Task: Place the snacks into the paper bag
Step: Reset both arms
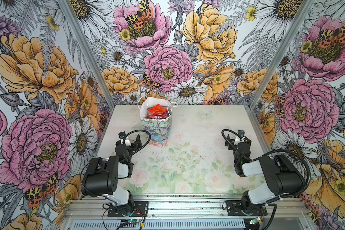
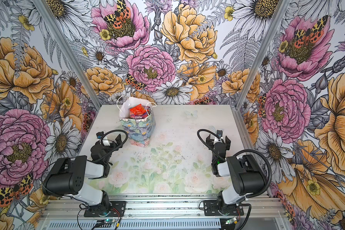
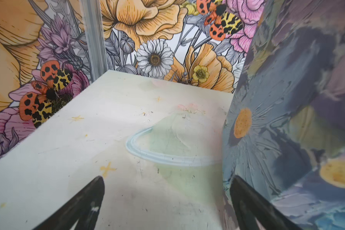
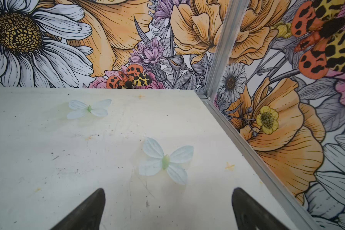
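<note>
- Both top views: high over the front edge, looking down and toward the back wall [image 1: 167,59]; whole table [image 1: 197,127] in frame, nearly identical pictures.
- Left wrist: low, close over table, facing back-left corner; paper bag [image 3: 287,119] very near, blurred; left gripper [image 3: 167,179] tips in frame.
- Right wrist: low, facing back-right corner; right gripper [image 4: 168,189] tips in frame.
- Each wrist view shares its far table corner with the top views.

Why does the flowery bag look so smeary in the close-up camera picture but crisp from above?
In the left wrist view the paper bag sits right by the lens, so its brush-stroke print looks soft while the far wall stays sharp; in both top views it stands farther off and looks crisp, though the wide lens splays the corner posts; lighting is soft, without glare.
</note>
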Robot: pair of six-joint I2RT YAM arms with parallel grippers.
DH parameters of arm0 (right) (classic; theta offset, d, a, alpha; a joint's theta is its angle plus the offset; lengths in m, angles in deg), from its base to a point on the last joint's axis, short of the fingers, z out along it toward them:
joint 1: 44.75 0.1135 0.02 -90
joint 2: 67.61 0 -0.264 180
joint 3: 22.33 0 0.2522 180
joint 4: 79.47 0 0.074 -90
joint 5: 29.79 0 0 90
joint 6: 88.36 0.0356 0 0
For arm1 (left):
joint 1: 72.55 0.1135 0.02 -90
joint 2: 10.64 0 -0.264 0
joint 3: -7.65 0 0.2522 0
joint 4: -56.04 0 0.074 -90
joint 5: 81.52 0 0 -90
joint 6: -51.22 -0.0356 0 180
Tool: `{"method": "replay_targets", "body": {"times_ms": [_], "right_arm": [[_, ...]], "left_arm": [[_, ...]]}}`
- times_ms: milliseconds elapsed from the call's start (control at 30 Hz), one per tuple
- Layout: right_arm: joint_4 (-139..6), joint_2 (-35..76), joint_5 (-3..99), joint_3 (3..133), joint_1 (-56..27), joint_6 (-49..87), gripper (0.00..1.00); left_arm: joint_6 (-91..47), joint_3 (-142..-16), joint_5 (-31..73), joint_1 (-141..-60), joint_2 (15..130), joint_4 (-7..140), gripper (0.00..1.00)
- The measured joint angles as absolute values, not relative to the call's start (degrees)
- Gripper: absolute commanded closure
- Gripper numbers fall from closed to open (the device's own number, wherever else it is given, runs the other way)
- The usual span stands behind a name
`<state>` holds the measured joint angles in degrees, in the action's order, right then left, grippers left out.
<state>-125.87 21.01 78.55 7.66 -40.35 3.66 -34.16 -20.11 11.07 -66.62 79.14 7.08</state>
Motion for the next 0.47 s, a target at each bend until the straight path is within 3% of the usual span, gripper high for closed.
{"method": "replay_targets", "body": {"times_ms": [467], "right_arm": [[-120.3, 21.0, 78.3, 10.6, -41.1, 4.2, 0.00]], "left_arm": [[-34.3, -21.5, 9.4, -67.2, 79.1, 5.2, 0.01]]}}
